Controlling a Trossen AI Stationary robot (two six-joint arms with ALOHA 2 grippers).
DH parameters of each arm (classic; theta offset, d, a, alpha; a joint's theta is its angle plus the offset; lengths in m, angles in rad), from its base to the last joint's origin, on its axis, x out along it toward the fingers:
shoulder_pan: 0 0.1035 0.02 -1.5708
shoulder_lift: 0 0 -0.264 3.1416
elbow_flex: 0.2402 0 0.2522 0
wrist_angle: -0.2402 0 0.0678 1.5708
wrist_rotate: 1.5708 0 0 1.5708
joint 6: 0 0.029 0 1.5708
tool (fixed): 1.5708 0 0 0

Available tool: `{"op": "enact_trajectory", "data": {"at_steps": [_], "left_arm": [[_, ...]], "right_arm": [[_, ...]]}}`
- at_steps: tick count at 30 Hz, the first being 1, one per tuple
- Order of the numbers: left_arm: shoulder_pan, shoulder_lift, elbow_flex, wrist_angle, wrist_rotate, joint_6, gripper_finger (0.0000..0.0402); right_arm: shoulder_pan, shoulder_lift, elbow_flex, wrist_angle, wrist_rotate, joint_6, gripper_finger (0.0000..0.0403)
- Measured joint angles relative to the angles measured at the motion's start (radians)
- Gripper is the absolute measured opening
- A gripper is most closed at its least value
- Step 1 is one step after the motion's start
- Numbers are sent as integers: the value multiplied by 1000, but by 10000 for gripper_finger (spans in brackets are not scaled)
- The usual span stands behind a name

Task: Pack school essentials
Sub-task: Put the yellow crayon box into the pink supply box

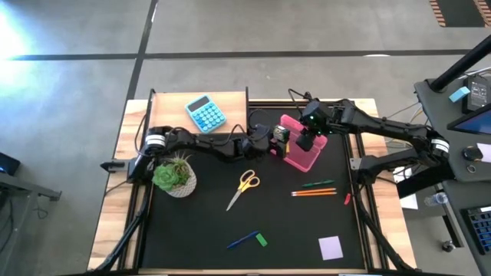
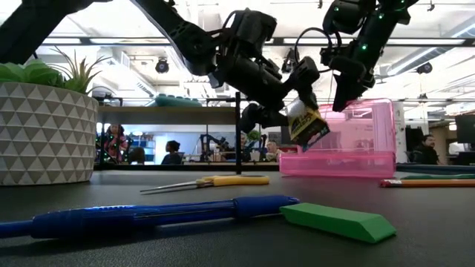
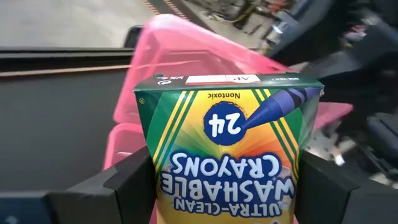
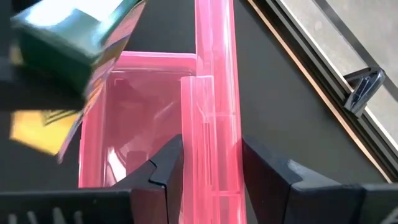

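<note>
A small yellow and green crayon box (image 3: pixel 227 143) sits in my left gripper (image 3: pixel 227 208), tilted and lifted over the left side of an open pink plastic case (image 1: pixel 301 149). My right gripper (image 4: pixel 211 171) comes down on the case's raised lid (image 2: pixel 371 111). The case rests on its base on the black mat. Lying flat on the mat are yellow-handled scissors (image 1: pixel 244 188), orange and green pencils (image 1: pixel 314 189), a blue pen (image 1: pixel 242 241), a green eraser (image 1: pixel 261 240) and a lilac note pad (image 1: pixel 331 247). My left gripper pinches the crayon box (image 2: pixel 308 124) between its two fingers, one on each narrow side (image 3: pixel 155 180). The fingers come level from the table's left. The box is lifted clear and tilted, its bottom toward the pink case. My right gripper has the pink case's lid by its free upper edge (image 4: pixel 211 134), pinched between the two fingers, one on each face. The fingers (image 2: pixel 343 89) come from above, slanting down. The lid stands upright and the case's base stays on the mat.
A potted plant in a white patterned pot (image 1: pixel 175 176) stands at the mat's left. A blue calculator (image 1: pixel 205 113) lies on a wooden board at the far edge. A small red thing (image 1: pixel 347 198) lies by the pencils. The mat's near left is bare.
</note>
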Motion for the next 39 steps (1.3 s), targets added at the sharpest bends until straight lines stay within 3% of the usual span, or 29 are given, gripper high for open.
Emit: {"op": "enact_trajectory", "data": {"at_steps": [10, 26, 35, 39], "left_arm": [[3, 23, 8, 74, -30, -3, 274], [2, 32, 18, 100, 12, -2, 274], [3, 32, 17, 86, 155, 0, 274], [6, 32, 16, 20, 171, -2, 274]], "right_arm": [[0, 0, 0, 4, 1, -7, 130], [0, 0, 0, 6, 2, -18, 130], [0, 0, 0, 3, 2, -18, 130], [0, -1, 0, 1, 3, -13, 130]]}}
